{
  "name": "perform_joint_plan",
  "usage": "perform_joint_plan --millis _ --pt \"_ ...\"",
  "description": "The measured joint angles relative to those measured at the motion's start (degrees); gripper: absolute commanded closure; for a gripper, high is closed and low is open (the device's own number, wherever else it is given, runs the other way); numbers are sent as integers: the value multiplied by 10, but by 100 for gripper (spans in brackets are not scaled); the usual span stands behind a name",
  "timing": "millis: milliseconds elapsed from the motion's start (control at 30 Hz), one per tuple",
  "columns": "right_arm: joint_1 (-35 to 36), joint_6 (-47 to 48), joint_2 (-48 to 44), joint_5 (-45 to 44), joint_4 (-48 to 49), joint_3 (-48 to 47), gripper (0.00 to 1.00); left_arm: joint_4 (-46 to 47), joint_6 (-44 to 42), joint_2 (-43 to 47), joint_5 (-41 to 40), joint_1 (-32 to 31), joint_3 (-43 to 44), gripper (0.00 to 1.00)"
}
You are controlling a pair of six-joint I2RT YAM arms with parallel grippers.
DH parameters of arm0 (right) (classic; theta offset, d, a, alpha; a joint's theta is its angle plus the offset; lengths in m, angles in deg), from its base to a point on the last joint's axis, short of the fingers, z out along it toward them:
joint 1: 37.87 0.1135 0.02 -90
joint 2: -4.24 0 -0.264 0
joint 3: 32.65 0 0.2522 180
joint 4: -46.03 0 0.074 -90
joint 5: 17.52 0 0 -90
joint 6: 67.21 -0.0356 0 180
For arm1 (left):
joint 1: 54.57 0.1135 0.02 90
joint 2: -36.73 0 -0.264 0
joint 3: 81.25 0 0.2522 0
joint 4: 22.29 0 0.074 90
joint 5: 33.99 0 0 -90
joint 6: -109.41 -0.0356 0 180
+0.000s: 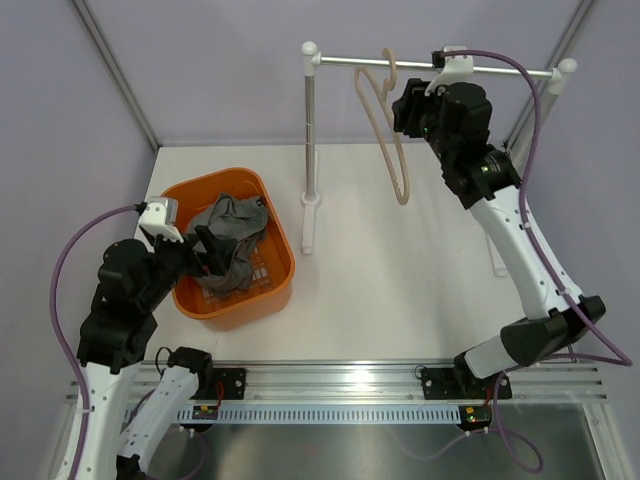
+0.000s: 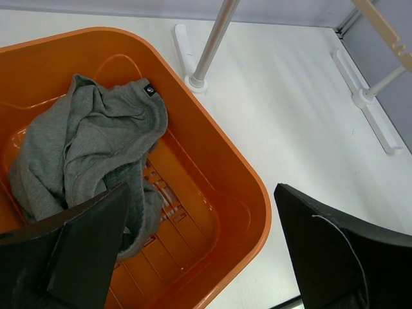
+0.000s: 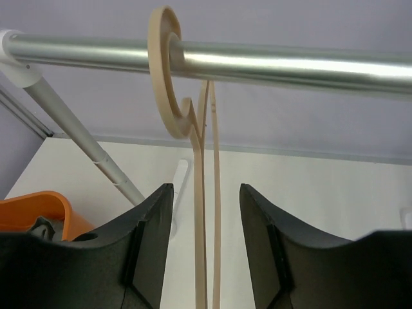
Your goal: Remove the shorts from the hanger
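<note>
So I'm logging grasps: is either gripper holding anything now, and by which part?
Nothing is held. The right gripper stands open around the hanger without clamping it; the left gripper is open above the shorts.

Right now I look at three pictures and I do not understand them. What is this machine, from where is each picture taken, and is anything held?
Two robot arms stand at a table's near edge. One picture looks down from above; the other two come from a camera on each wrist. The shorts lie crumpled in an orange basket. The left gripper is wide open above them, holding nothing. The bare hanger hangs from a silver rail. The right gripper is open, its fingers on either side of the hanger without pinching it.
</note>
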Motion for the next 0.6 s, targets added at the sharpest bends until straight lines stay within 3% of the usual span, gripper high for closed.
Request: perform_joint_plan --millis 333,433,467,600 --pt "0 -56 -253 -51 -32 180 38 33 17 -27 20 0 -38 2" --pt "0 -83 -328 -56 -54 227 18 38 19 -41 19 0 -50 2" --pt "0 -92 -350 -58 -63 243 1 41 19 -43 16 0 -54 2" --pt "0 -120 -417 -73 -100 298 1 44 18 -44 -3 -4 -74 2"
